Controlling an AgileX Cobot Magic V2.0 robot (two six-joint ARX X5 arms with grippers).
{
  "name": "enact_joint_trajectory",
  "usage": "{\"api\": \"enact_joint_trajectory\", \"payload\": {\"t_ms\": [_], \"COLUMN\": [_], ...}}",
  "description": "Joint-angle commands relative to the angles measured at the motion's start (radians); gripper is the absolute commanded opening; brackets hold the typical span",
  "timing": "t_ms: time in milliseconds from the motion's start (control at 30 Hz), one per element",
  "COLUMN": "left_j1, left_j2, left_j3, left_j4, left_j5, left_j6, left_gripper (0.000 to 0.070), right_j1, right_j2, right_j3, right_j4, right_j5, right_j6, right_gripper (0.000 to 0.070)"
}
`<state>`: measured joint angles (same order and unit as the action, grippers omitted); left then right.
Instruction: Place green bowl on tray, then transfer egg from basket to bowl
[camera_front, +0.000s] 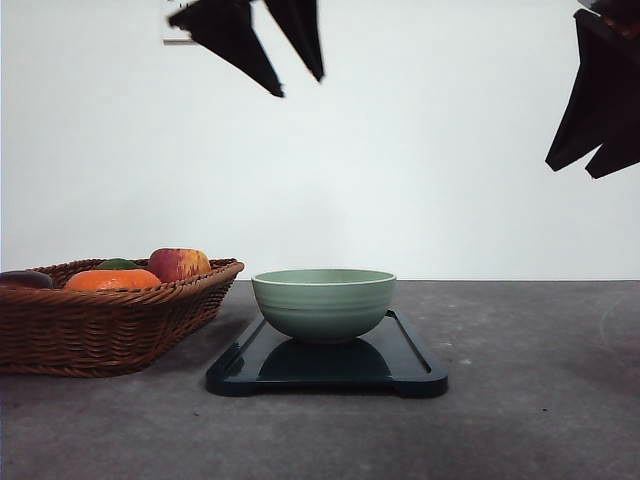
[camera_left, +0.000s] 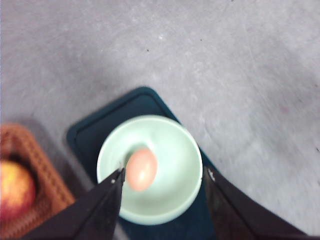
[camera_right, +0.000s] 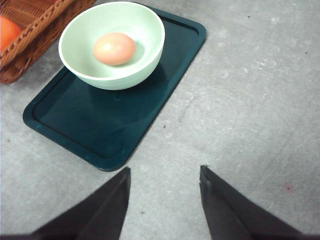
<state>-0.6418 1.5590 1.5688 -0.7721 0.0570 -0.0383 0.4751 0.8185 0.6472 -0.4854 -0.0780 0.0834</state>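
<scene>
I see the egg (camera_right: 114, 48) lying inside the green bowl (camera_front: 323, 303) on the tray (camera_front: 410, 365), basket (camera_front: 100, 325) at nine o'clock. Both arms' fingers spread, empty, raised. Task looks finished.

Plain white wall (camera_front: 430, 150) behind, unmarked, evenly lit. Small pale rectangular fitting (camera_front: 176, 36) on wall near 12 o'clock edge, partly hidden. Counter (camera_front: 530, 400) grey, matte, stone-like, with faint mottling and light scuffs; meets wall in straight horizontal line. Soft diffuse light, weak shadows on counter toward 6 o'clock. Small dark specks and one pinkish spot (camera_right: 288, 187) on counter surface.
</scene>
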Motion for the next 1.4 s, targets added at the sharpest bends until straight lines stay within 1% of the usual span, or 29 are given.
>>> {"api": "enact_joint_trajectory", "payload": {"t_ms": [0,133,367,500,633,800,1033,1067,1100,1133,1167,1233,1367], "left_j1": [-0.002,0.010,0.055,0.073,0.078,0.082,0.082,0.082,0.082,0.082,0.082,0.081,0.082], "left_j2": [-0.036,-0.165,-0.442,-0.608,-0.767,-0.901,-1.006,-1.017,-1.026,-1.033,-1.039,-1.040,-1.041], "left_j3": [-0.057,-0.233,-0.576,-0.713,-0.785,-0.796,-0.796,-0.796,-0.796,-0.796,-0.796,-0.796,-0.796], "left_j4": [0.021,0.071,0.161,0.162,0.132,0.086,0.058,0.055,0.053,0.052,0.051,0.051,0.047], "left_j5": [0.003,0.002,-0.004,-0.043,-0.109,-0.195,-0.208,-0.208,-0.207,-0.207,-0.207,-0.207,-0.207], "left_j6": [-0.001,-0.018,-0.097,-0.129,-0.150,-0.154,-0.167,-0.166,-0.165,-0.163,-0.161,-0.162,-0.164], "left_gripper": [0.0317,0.0315,0.0315,0.0315,0.0312,0.0310,0.0303,0.0283,0.0148,0.0067,0.0019,0.0000,0.0000], "right_j1": [0.006,0.006,0.006,0.006,0.006,0.006,0.006,0.006,0.006,0.006,0.006,0.007,0.008], "right_j2": [0.004,0.004,0.004,0.004,0.004,0.004,0.003,0.003,0.003,0.003,0.003,0.003,0.003], "right_j3": [0.005,0.005,0.005,0.005,0.005,0.005,0.005,0.005,0.005,0.005,0.006,0.006,0.006], "right_j4": [0.006,0.006,0.006,0.010,0.014,0.013,0.005,0.006,0.006,0.007,0.010,0.011,0.015], "right_j5": [0.001,0.001,0.001,0.001,0.001,0.000,-0.004,-0.004,-0.004,-0.003,-0.002,-0.012,-0.027], "right_j6": [0.008,0.006,0.006,0.006,0.006,0.006,0.009,0.009,0.009,0.009,0.008,0.014,0.013], "right_gripper": [0.0272,0.0272,0.0272,0.0272,0.0272,0.0272,0.0271,0.0261,0.0173,0.0085,0.0000,0.0017,0.0017]}}
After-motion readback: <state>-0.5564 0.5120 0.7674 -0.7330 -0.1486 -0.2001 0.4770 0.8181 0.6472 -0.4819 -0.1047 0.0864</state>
